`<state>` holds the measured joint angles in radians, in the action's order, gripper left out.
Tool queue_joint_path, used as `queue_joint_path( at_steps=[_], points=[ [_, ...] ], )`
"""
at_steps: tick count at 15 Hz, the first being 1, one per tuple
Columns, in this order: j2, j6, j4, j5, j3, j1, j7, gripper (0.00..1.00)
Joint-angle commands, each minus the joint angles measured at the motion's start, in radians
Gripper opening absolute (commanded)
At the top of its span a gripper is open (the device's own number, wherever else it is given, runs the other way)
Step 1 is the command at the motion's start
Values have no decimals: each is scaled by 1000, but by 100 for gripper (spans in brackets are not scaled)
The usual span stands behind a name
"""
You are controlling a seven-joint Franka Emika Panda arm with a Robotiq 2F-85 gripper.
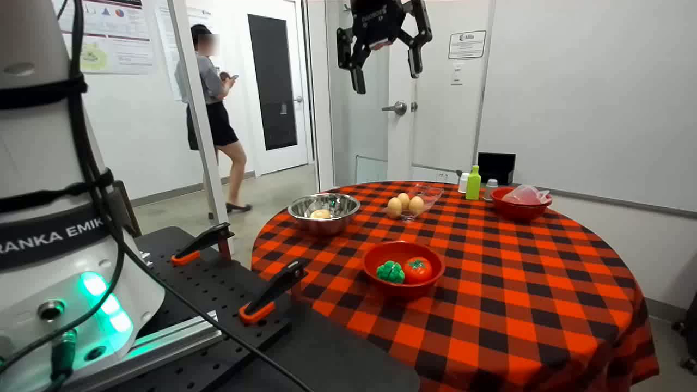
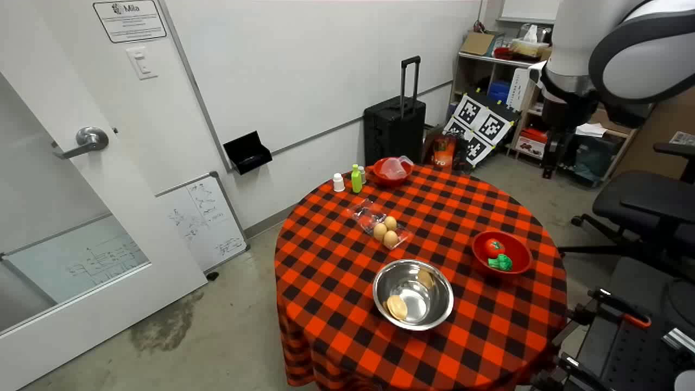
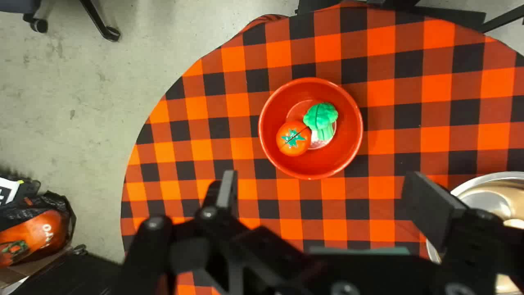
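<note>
Round table under a red-and-black checked cloth [image 1: 506, 294], concrete floor [image 2: 250, 331], white walls. Whiteboard [image 1: 588, 103] on the wall, door [image 2: 114, 179] with a lever handle near it. Black wheeled case [image 2: 393, 136] and a loaded shelf [image 2: 497, 60] further along, office chair [image 2: 624, 190] near the table. Person [image 1: 220, 122] with a phone, partly behind a white post [image 1: 199, 109].

Gripper [image 1: 387, 81] hangs in the air, well above the table. Fingers [image 3: 227, 192] spread wide — only air between the tips. Nearest thing in the wrist view: a red bowl [image 3: 311, 88] on the cloth below, rim just past the line of the tips. Toy tomato [image 3: 292, 139] and toy broccoli [image 3: 321, 116] sit in it side by side, look to be touching.

Around: steel bowl [image 2: 386, 288] near the red one, tan piece [image 2: 397, 307] inside against its wall. Three eggs [image 2: 380, 232] in an open clear carton [image 2: 366, 212]. Past that, white shaker [image 2: 339, 183], green bottle [image 2: 356, 180] and grey shaker [image 1: 490, 191], all upright, next to a second red bowl [image 2: 399, 182] with a clear plastic piece [image 2: 393, 169] in it.

In the way: red bowl's wall rings tomato and broccoli — and one finger covers part of the steel bowl in the wrist view. Clamps [image 1: 275, 291] on the black perforated plate [image 1: 215, 288] by the table edge.
</note>
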<state>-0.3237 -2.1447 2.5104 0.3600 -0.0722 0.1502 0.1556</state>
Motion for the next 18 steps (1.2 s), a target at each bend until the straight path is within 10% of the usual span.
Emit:
queue_joint_path(
  at_steps=[1, 18],
  points=[
    [0, 3, -1, 3, -10, -11, -3, 100],
    [470, -420, -33, -101, 62, -124, -226, 100]
  ],
)
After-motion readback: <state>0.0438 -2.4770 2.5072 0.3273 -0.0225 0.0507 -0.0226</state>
